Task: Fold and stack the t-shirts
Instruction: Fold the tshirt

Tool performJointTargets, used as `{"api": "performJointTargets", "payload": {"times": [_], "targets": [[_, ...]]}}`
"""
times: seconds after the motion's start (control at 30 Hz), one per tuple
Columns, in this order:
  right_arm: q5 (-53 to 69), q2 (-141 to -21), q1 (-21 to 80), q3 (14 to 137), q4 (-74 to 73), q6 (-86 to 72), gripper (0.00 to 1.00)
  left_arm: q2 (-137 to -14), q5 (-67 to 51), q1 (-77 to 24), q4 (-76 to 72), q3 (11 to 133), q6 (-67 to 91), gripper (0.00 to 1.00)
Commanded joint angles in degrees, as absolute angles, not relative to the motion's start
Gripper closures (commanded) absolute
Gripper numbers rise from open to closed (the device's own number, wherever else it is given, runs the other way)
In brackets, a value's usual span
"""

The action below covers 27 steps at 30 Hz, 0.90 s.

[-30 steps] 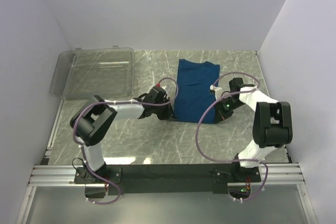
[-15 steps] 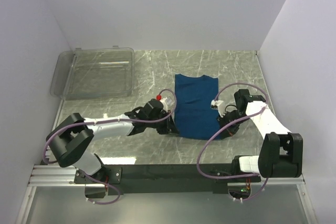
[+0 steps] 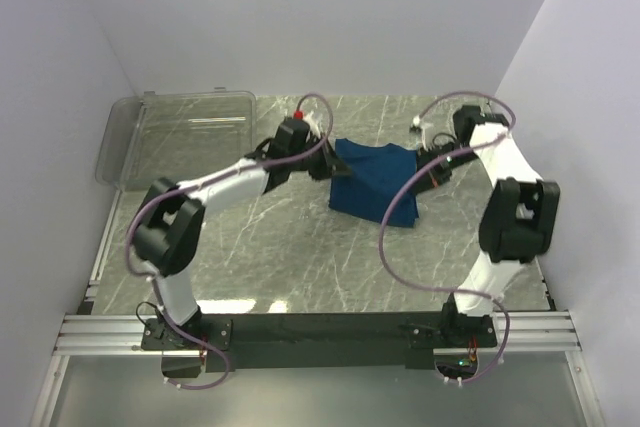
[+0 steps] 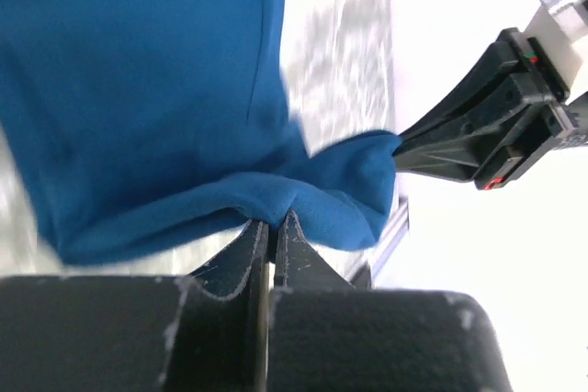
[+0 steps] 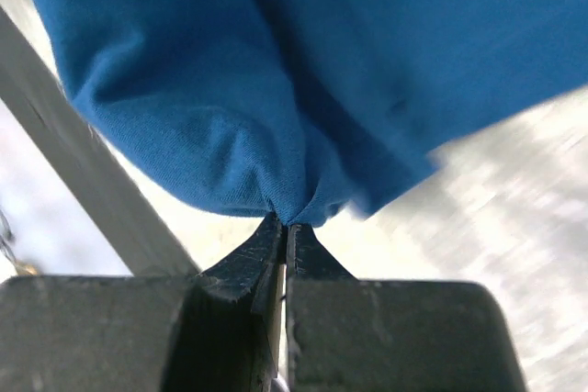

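A dark blue t-shirt (image 3: 375, 182) lies folded at the middle back of the marble table, its print hidden. My left gripper (image 3: 328, 162) is shut on the shirt's left near corner, and my right gripper (image 3: 428, 165) is shut on its right near corner. Both corners are held up off the table, so the cloth hangs doubled over between them. In the left wrist view the blue fabric (image 4: 165, 89) bunches at the closed tips of my left gripper (image 4: 273, 219), with the other arm's black gripper (image 4: 478, 135) across from it. In the right wrist view the cloth (image 5: 303, 71) is pinched at my right gripper (image 5: 284, 221).
A clear plastic bin (image 3: 180, 137) sits at the back left of the table. White walls close in the back and both sides. A metal rail (image 3: 320, 332) carrying the arm bases runs along the near edge.
Both grippers have carried the shirt's near edge up and away toward the back of the table, folding the shirt over itself. The shirt now looks shorter front to back.
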<state>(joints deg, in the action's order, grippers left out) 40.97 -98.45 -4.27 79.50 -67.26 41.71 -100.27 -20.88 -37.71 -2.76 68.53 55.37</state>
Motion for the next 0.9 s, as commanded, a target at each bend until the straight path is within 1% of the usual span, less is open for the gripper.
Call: {"api": "performJointTargets", "payload": {"times": [0.0,0.03,0.13,0.17,0.27,0.43,0.6,0.73,0.87], "targets": [[45.7,-106.1,-4.9,90.8,-66.8,36.0,1.0,-107.8,-24.8,-34.5,-1.3,78.8,51.9,1.0],[45.6,-109.7,-5.1,95.8,-66.6,34.3,1.0,-109.7,-26.3,-33.2,-0.4,83.2,51.6,0.99],[45.7,-116.8,-5.4,103.4,-66.4,31.3,1.0,-116.0,-27.7,-31.0,-0.1,90.0,51.4,0.99],[45.7,-118.4,-5.4,107.9,-66.2,30.5,1.0,-118.8,-29.2,-30.6,-0.3,91.4,51.3,1.0],[45.6,-122.7,-5.9,113.5,-64.0,26.9,1.0,-124.3,-31.1,-29.2,-0.4,97.5,51.2,1.0],[44.6,-124.2,-6.5,114.0,-57.9,21.4,1.0,-130.2,-32.3,-27.7,-3.4,105.9,54.1,0.99],[43.9,-123.8,-6.8,110.7,-50.3,16.4,1.0,-134.6,-30.8,-27.0,-9.1,109.5,59.1,1.0],[43.0,-124.5,-6.8,108.9,-47.0,13.3,1.0,-139.6,-29.9,-26.9,-7.7,113.5,60.7,0.99],[41.1,-125.3,-6.8,108.2,-45.4,12.0,1.0,-141.2,-28.0,-26.8,-6.4,115.0,61.3,0.99]]}}
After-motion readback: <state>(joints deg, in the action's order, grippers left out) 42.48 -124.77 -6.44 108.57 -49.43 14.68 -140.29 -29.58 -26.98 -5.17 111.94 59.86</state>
